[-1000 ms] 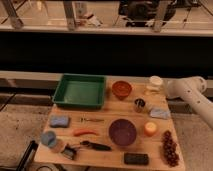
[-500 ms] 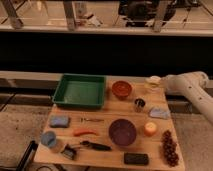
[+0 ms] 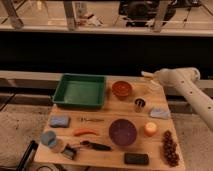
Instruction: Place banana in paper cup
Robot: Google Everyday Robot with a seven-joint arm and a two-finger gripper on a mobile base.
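The paper cup (image 3: 154, 88), small and cream-white, stands at the far right corner of the wooden table (image 3: 102, 120). My arm reaches in from the right. My gripper (image 3: 149, 76) hangs just above the cup's rim, slightly to its left. A small pale yellow piece, the banana (image 3: 145, 75), sticks out of the gripper's tip and is held above the cup, clear of the table.
A green tray (image 3: 80, 91) sits far left, an orange bowl (image 3: 122, 89) left of the cup, and a dark metal cup (image 3: 139, 104) just in front. Nearer are a purple bowl (image 3: 122, 131), an orange-red curved thing (image 3: 85, 132), a blue sponge (image 3: 60, 121) and dark grapes (image 3: 170, 147).
My arm has moved left, bringing the gripper and the banana from beside the cup's right side to above its rim. Nothing on the table has shifted.
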